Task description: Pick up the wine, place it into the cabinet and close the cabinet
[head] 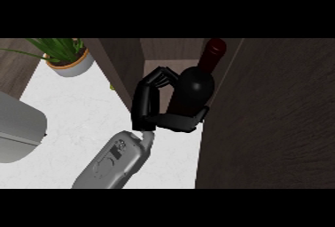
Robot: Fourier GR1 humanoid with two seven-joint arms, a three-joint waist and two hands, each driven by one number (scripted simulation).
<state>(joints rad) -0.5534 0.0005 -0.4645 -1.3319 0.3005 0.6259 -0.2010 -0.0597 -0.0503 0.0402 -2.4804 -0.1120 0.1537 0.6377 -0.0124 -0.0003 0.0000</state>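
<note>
Near the lower edge, one grey forearm (116, 162) came up from the bottom of the view and angled toward the upper right over the white worktop (78, 111). Which arm it was could not be told from this view; it sat left of centre, and no second hand showed. At its end, the black robot hand (152, 103) was clamped on the wine bottle (193, 91): thumb wrapped across the bottle's lower body from below, fingers curled round its left side with the tips bent at the shoulder. The hand hid part of the bottle's base.

The wine bottle was dark, almost black, tilted with its neck and dark red cap (213, 52) pointing up and away, into the cabinet (163, 48) opening. The body lay between the cabinet's left side panel (124, 66) and the big dark wood door (268, 119) on the right, which stood open and filled the right part of the view. The bottle's right side was just beside that door's edge; touching or not, could not tell.

At the left edge, a grey rounded appliance (18, 133) sat on the worktop, well apart from the hand. Farther back at the upper left, a potted plant (65, 55) in a pale pot stood near the cabinet's left panel.
</note>
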